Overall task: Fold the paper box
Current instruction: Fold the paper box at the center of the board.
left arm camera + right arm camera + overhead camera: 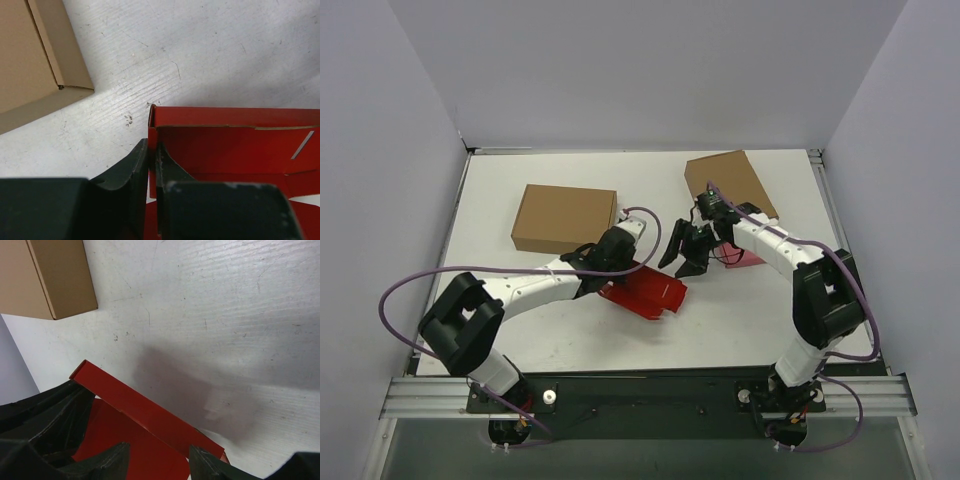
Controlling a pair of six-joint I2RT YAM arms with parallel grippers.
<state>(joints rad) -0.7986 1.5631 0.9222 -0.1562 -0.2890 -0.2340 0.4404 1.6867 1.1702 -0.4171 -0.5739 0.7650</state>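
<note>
Red paper box (645, 290) near the middle of the worktop (740, 310), pinched by the left tool (151, 150), with the right tool (677, 262) spread wide at its far edge.

From above only: both arms meeting at the box, a large brown cardboard box (565, 217) just behind the left wrist, a second brown cardboard box (730, 182) at the far right, and a small pink box (748, 257) half hidden behind the right arm. From the left wrist only: fingers (135, 170) pressed together on one upright red wall, another raised wall beyond, and a corner of the large brown cardboard box at upper left. From the right wrist only: fingers (55, 425) standing well apart, with a long red flap slanting between them above the red base panel; one finger close against the flap's end, contact uncertain.
</note>
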